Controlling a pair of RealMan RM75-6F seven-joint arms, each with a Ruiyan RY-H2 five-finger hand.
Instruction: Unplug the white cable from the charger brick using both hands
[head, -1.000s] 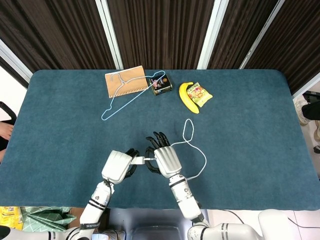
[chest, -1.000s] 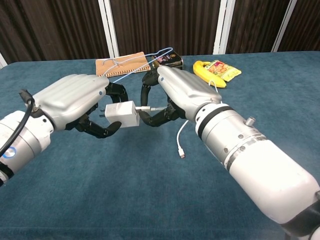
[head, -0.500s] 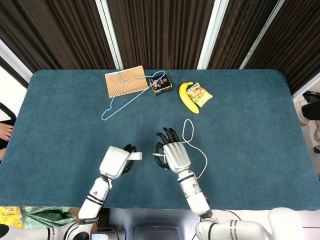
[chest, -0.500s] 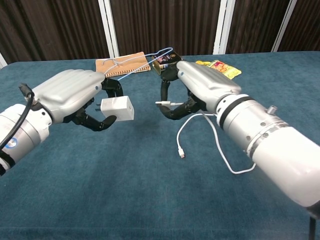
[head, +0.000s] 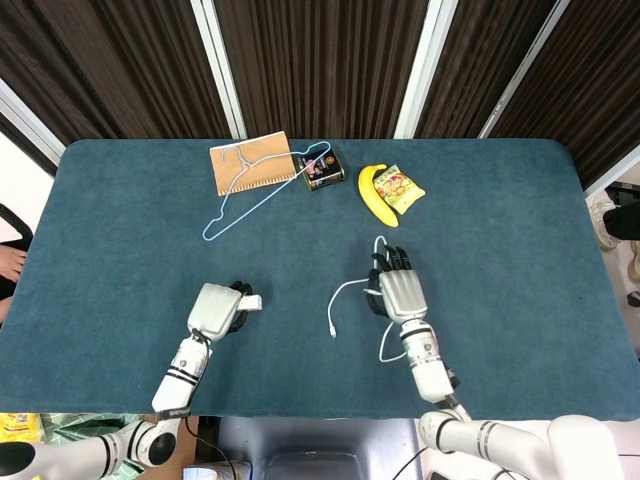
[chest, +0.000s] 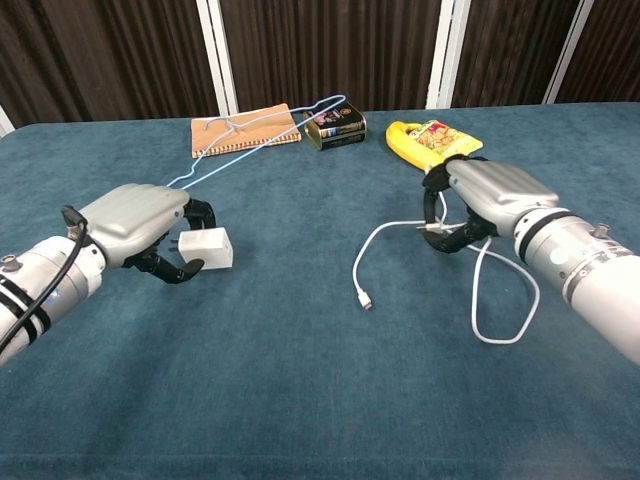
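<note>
The two robot hands now sit well apart, where a second ago they were close together at the middle of the desk (head: 120, 250) with the plug still seated in the brick. Half a second ago the plug was already out and a short gap lay between them; since then the left has drawn back toward the left and lower, and the right has swung out to the right.

The left robot hand (chest: 150, 225) grasps the charger brick (chest: 205, 248), fingers curled around its near end, with the brick's white body sticking out to the right. In the head view the brick (head: 247, 301) shows just beyond the left robot hand (head: 213, 309), low over the blue cloth.

The right robot hand (chest: 480, 200) pinches the plug end of the white cable (chest: 400, 228) between its curled dark fingers (chest: 452, 240). From there the cable runs right, under the hand, and its far end lies in an arc on the desk to the left, its small free connector lying on the cloth between the two hands; another stretch loops down under the right forearm. In the head view the right robot hand (head: 398, 292) is palm down, the cable (head: 340, 295) trailing off to its left.
</note>
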